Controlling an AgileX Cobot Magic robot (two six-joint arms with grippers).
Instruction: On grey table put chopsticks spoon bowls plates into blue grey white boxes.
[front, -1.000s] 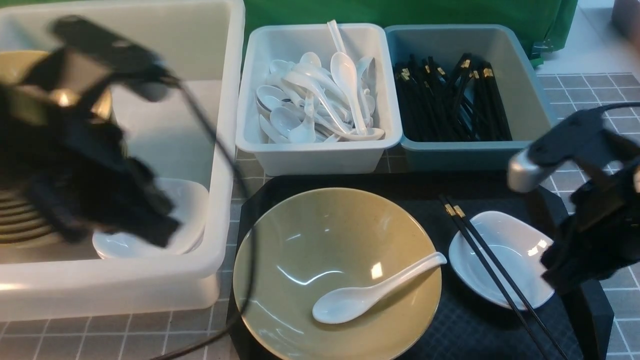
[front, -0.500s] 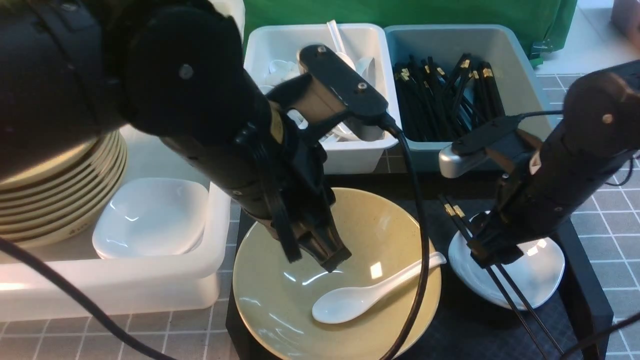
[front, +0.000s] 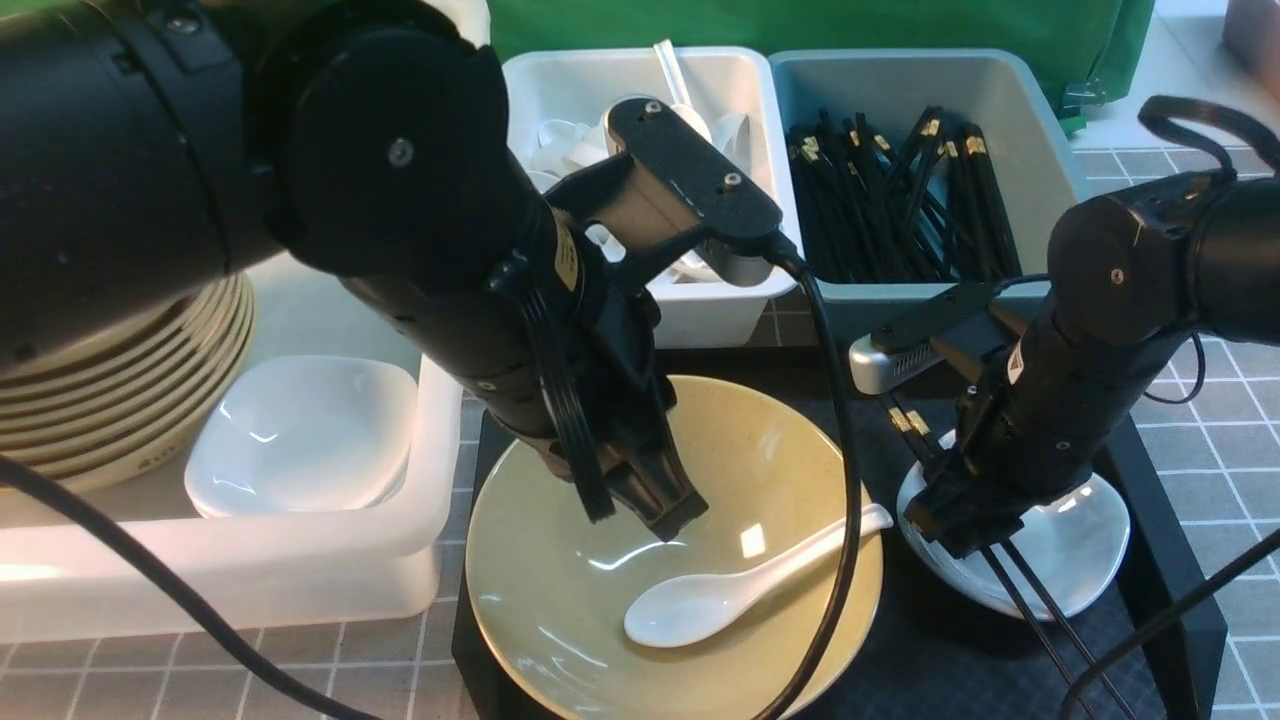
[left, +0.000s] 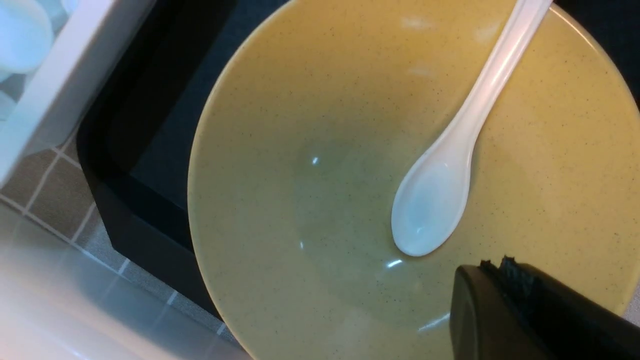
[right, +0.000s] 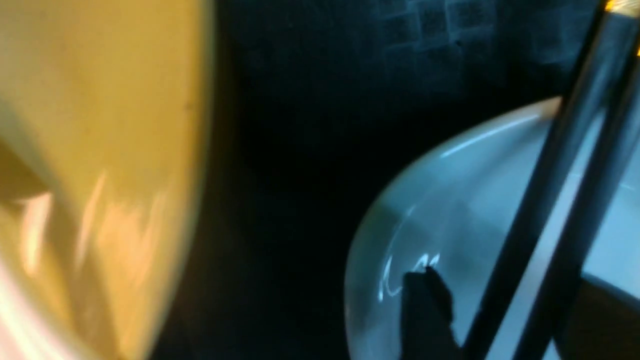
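A tan bowl sits on the black tray, with a white spoon lying inside it. My left gripper hangs shut and empty well above the bowl and the spoon's scoop. To the right, two black chopsticks lie across a small white plate. My right gripper is low over that plate, open. One finger stands on each side of the pair, with gaps showing.
The large white box holds stacked bowls and a plate. Behind the black tray stand the small white box of spoons and the blue-grey box of chopsticks. The grey table shows at the right.
My left arm swung from over the large box to above the tan bowl, staying shut. My right gripper came down onto the plate, opened, and now straddles the chopsticks as it closes.
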